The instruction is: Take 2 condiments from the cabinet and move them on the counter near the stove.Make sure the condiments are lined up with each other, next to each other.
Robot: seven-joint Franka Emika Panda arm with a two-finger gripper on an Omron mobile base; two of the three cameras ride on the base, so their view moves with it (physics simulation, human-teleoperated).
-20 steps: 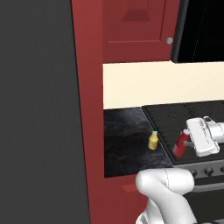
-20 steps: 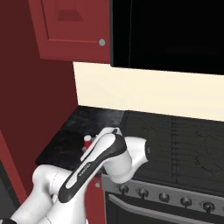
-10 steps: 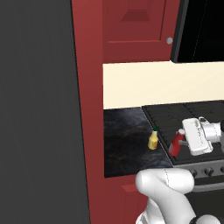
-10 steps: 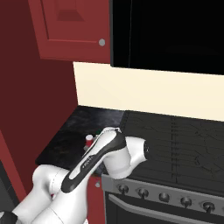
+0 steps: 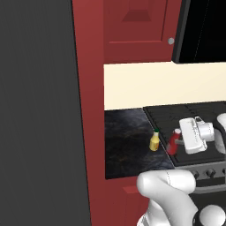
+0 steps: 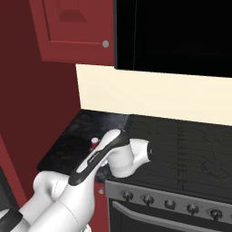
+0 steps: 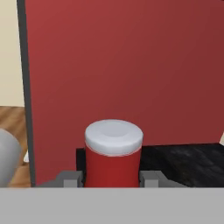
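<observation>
We note the red bottle: slim, white cap, pinched in the gripper (a finger each side). Its long axis tilts slightly, cap up, at the counter's right edge by the stove. The yellow bottle, green-capped, stands upright just left of it. The cabinet hangs above; a red panel faces the hand.
</observation>
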